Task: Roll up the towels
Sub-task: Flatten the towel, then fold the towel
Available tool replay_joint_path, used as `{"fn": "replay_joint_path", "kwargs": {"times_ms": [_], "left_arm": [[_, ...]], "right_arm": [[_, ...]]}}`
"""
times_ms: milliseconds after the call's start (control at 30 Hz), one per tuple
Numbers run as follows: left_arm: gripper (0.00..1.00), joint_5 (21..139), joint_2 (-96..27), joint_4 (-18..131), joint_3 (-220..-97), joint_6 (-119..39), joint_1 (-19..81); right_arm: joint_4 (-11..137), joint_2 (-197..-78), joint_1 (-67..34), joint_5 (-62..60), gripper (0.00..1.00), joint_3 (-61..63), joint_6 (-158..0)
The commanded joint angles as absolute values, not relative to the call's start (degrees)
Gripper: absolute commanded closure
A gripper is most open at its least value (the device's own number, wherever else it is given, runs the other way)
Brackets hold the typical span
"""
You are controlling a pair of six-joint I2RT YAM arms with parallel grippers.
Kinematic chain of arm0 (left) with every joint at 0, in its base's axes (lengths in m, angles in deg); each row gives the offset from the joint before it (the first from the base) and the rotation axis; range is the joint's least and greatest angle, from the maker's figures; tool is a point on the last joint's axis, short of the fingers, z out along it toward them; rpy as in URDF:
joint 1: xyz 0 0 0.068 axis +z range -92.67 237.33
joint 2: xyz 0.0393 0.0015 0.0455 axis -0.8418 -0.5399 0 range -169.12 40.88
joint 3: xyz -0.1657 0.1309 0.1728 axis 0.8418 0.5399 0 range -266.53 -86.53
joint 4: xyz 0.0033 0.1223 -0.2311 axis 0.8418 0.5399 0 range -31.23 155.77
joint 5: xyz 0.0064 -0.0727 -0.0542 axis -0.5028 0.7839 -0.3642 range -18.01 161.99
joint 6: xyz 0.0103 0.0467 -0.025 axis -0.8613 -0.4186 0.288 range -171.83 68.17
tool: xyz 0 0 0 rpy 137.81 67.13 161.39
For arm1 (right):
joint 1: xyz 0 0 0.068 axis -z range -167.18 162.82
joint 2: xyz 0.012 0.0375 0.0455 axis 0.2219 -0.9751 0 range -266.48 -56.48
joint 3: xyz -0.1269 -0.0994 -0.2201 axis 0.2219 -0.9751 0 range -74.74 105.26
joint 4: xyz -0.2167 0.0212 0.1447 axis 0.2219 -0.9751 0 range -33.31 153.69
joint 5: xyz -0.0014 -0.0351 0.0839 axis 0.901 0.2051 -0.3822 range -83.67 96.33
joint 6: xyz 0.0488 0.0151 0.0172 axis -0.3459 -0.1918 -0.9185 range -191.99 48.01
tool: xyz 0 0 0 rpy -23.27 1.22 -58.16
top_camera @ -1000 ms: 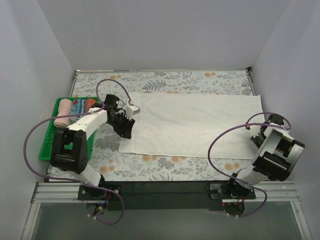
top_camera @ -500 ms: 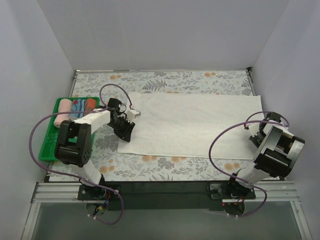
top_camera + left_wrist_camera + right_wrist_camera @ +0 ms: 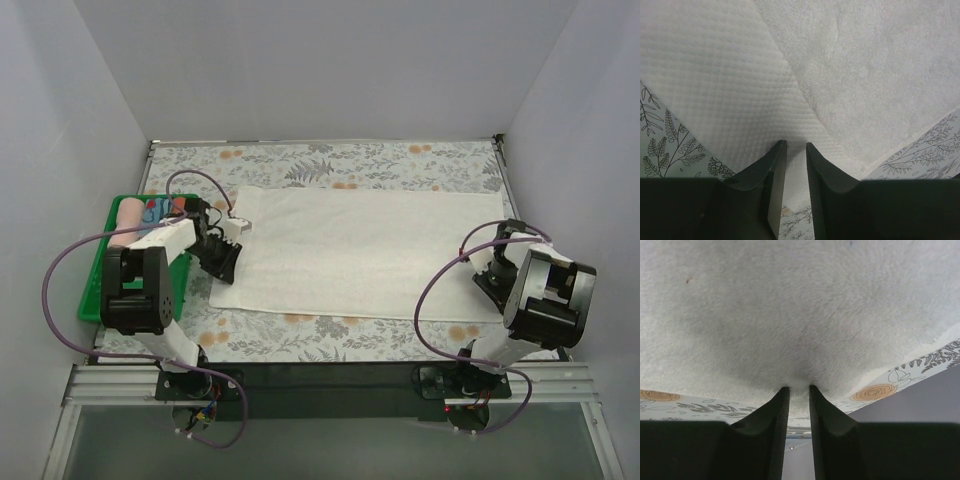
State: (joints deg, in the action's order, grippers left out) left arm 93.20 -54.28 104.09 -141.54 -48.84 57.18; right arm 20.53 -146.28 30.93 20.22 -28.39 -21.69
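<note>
Gripping opposite ends of the long cream-white terry towel, the two arms hold it stretched flat across the floral-patterned table cover, which is how a cloth should lie before rolling starts. The left gripper sits at the towel's near left corner, just beside the green plastic tray. In its wrist view the narrow jaws look clenched on the tip of that corner, where the waffle-woven hem band meets the fluffier pile. The printed cover shows on either side.

The right gripper sits on the towel's right edge, toward the near side. Its wrist view shows the cloth puckering into the slim gap between the fingers and shadowed above them. I judge these jaws are also grasping the towel, with the edge raised slightly off the table. Holding both ends low and apart pulls the fabric taut, and the top view shows it smooth, slightly askew to the table's edges.

The small salmon-pink towel appears to lie as a roll at the far end of the tray, beside other coloured bundles too small to make out. Rolling of the cream one looks not yet begun, since no turn of cloth shows at either end. The next move likely calls for letting go and reaching for the towel's far corners, and a loose pinch could slip on such soft pile.
</note>
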Motion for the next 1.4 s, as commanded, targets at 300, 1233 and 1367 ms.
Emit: {"fn": "replay_joint_path", "kwargs": {"times_ms": [300,1233,1367], "left_arm": [[0.51,95.2,-54.0,113.4,-158.0,-55.5,59.0],[0.42,109.7,-67.0,92.3,-179.1,-44.3,59.0],[0.42,110.6,-67.8,91.3,-178.6,-43.8,58.9]], "right_arm": [[11.1,-143.6,30.5,2.7,0.45,-14.9,-24.3],[16.0,-189.0,30.5,-0.7,0.62,49.0,-45.7],[19.4,-189.4,30.6,1.0,0.61,48.3,-46.5]]}}
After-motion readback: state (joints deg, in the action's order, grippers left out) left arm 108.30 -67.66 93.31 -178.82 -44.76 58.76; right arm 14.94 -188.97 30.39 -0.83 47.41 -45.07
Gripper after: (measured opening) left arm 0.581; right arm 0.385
